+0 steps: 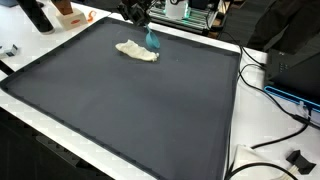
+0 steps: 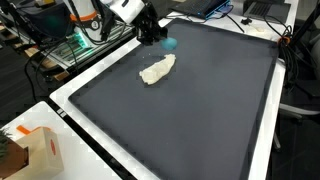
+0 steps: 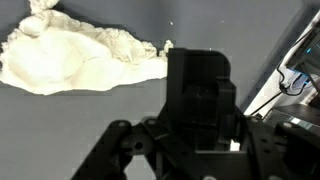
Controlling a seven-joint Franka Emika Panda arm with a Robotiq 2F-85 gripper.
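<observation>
Black Robotiq gripper [image 3: 200, 105] housing fills the lower half of the wrist view, hiding its own fingertips, so I cannot tell how far the jaws stand apart. In both exterior views a small teal object [image 2: 168, 43] sits right at the gripper's tip, over the far edge of the dark grey mat [image 2: 200, 110]; the fingers clamp it. Just beside it, nearer the middle of the mat, lies a lump of white dough [image 2: 157, 69], flat and elongated, apart from the gripper. The mat covers most of a white table [image 1: 250, 120]. A tan and orange carton [image 2: 40, 150] stands at one table corner, well apart from the dough; its contents are not visible.
</observation>
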